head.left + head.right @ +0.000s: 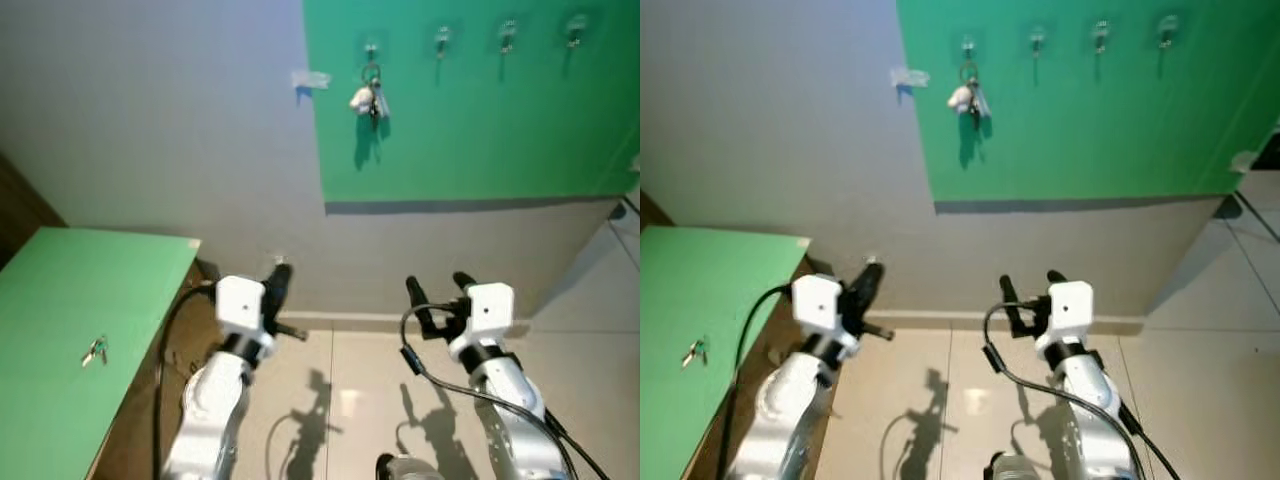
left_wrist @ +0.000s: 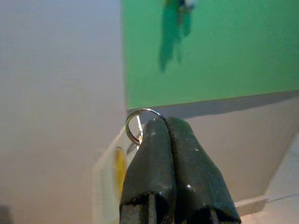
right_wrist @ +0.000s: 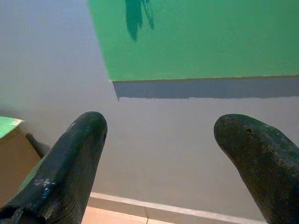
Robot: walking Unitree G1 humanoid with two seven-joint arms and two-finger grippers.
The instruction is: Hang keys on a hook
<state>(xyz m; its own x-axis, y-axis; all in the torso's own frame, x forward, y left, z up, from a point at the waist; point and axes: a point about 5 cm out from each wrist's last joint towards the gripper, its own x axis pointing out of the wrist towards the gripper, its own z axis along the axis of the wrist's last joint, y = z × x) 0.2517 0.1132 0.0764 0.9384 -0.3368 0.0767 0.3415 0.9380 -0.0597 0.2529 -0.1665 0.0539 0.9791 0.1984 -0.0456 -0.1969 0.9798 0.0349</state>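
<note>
Green board (image 1: 480, 110) on grey wall (image 1: 150, 120), four hooks (image 1: 441, 38) in a row, leftmost already carrying a key bunch (image 1: 368, 98); green-topped table (image 1: 70, 300) at left with small keys (image 1: 95, 350) lying on it. Left gripper (image 2: 170, 135) raised below the board, fingers pressed together on a key ring (image 2: 135, 125), well apart from the hooks. Right gripper (image 3: 161, 135) alongside, fingers spread wide, gripping nothing.
</note>
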